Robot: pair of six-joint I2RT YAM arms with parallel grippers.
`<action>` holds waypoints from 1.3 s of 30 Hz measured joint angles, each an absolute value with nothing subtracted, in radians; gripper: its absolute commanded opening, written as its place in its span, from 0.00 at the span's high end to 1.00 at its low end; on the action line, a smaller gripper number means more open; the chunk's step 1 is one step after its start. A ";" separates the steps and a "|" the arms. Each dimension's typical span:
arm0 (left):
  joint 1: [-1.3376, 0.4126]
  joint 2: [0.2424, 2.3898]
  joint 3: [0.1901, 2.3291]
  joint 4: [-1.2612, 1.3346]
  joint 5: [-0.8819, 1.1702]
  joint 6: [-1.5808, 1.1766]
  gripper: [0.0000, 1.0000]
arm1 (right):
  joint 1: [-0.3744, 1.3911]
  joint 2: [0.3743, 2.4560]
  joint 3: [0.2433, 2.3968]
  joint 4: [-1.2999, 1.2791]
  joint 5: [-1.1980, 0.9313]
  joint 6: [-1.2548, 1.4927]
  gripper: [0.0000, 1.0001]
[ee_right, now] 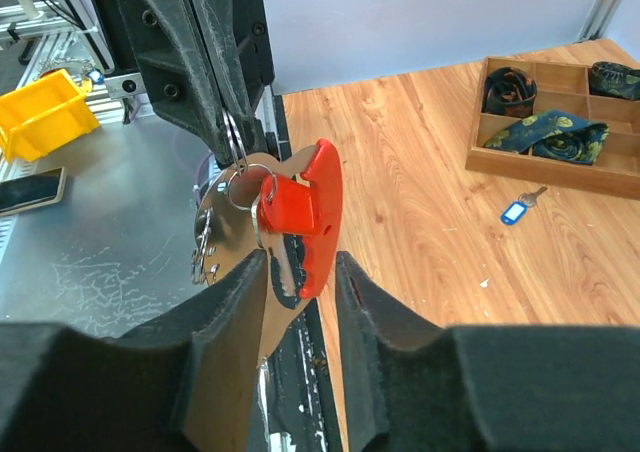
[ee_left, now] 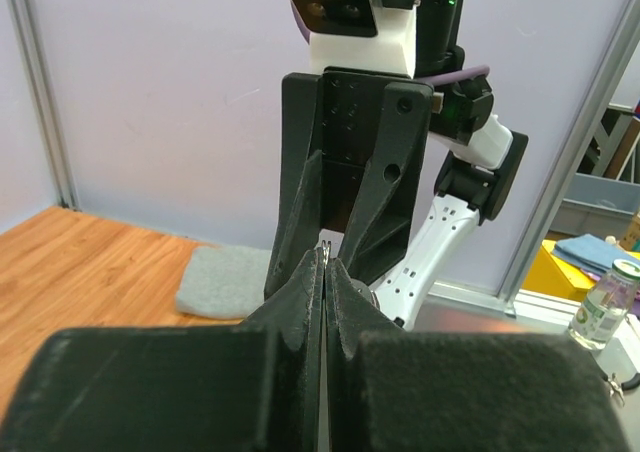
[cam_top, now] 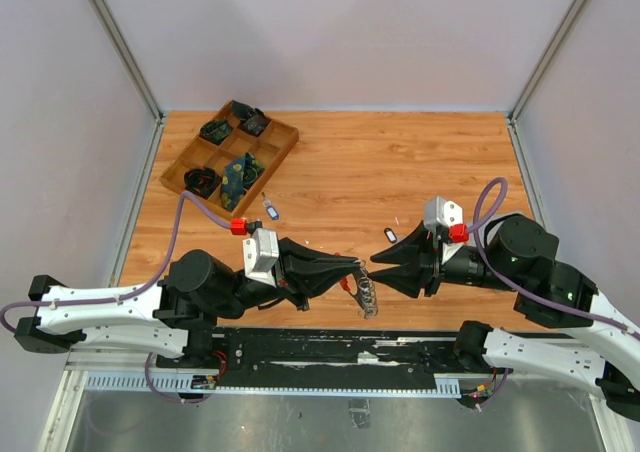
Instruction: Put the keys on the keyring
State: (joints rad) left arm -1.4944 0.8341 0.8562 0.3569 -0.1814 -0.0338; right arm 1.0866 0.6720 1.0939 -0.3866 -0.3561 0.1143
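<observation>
- Top external: left gripper (cam_top: 353, 269) is pinching the keyring (cam_top: 368, 297), which is hanging at the table's (cam_top: 400, 162) near edge, well apart from the wooden tray (cam_top: 283, 149); bare wood is lying between.
- Left wrist: its fingers (ee_left: 298, 307) are pressing together on thin wire.
- Right wrist: right gripper (ee_right: 300, 267) is standing spread just short of the keyring's red part; a blue-tagged key (ee_right: 515, 212) is lying just beside the tray.

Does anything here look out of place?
A blue-tagged key lies loose on the table just outside the tray, and another small tag lies alone farther right. Both look stray, away from the keyring hanging from the left pincer.
</observation>
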 measured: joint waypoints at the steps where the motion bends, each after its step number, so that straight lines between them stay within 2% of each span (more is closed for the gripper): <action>1: -1.494 0.834 0.856 0.356 -0.181 -0.034 0.99 | 1.087 0.671 1.096 -0.391 -0.354 0.112 0.62; 8: -1.494 0.834 0.857 0.324 -0.214 -0.034 0.99 | 1.087 0.655 1.135 -0.448 -0.300 0.083 0.55; 16: -1.494 0.836 0.875 0.173 -0.342 -0.035 0.99 | 1.087 0.687 1.232 -0.588 -0.113 0.045 0.41; 20: -1.471 0.842 0.885 0.092 -0.399 -0.052 1.00 | 1.087 0.724 1.243 -0.644 -0.058 0.041 0.38; 29: -1.254 0.896 0.888 -0.122 -0.424 -0.194 1.00 | 1.087 0.735 1.232 -0.688 0.067 0.052 0.37; 35: -1.084 0.973 0.850 -0.168 -0.336 -0.278 1.00 | 1.087 0.719 1.223 -0.694 0.105 0.064 0.36; 39: -1.007 1.106 0.851 -0.131 -0.243 -0.287 0.99 | 1.087 0.717 1.208 -0.704 0.109 0.079 0.36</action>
State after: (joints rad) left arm -1.0073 1.1061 0.8509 -0.1310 -0.2428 -0.2867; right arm 1.0866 0.7166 1.2083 -0.7044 0.1085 0.0792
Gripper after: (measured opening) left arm 0.012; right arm 0.637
